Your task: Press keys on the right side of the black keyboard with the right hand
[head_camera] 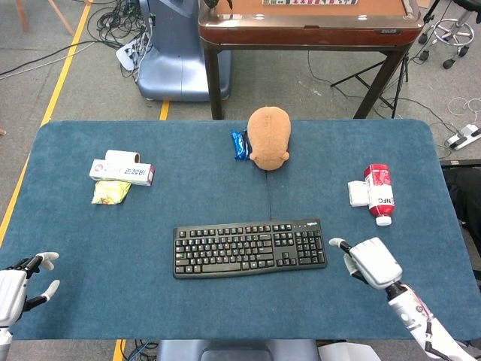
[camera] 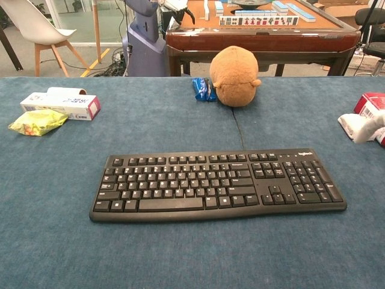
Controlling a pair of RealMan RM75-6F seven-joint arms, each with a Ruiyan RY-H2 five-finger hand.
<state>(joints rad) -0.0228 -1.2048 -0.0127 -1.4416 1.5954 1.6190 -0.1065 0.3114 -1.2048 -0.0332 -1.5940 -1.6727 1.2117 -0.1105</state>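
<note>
Centre of the head view, slightly low: black keyboard (head_camera: 250, 249) lying flat on the blue desk (head_camera: 188, 195), long edge running left to right, number pad at its right end. Just right of that end, in the lower right of the frame: right hand (head_camera: 371, 262), white, holding nothing, one of its fingers (head_camera: 337, 244) stretched toward the keyboard's right edge but apart from it, not on any key. Rest of the fingers look curled in toward the palm, though the back of the hand hides most of them. Far lower left corner: left hand (head_camera: 16, 286), partly cut off by the frame edge, fingers spread and grasping nothing, well apart from the keyboard.

Upper centre of the desk: brown plush toy (head_camera: 269, 138), with a small blue packet (head_camera: 240, 144) touching its left side. Thin dark cable (head_camera: 270, 194) running from below the toy down to the keyboard's back edge. Left side: white and red box (head_camera: 122, 172) with a white roll (head_camera: 122, 157) just above it and a yellow-green packet (head_camera: 111, 192) just below. Right side: red and white bottle (head_camera: 379, 192) lying on its side, a small white packet (head_camera: 358, 193) just beside it on the left.

Chest view: keyboard filling the middle of the frame, plush toy behind it, a pale shape at the right edge that may be a fingertip, hard to tell.
</note>
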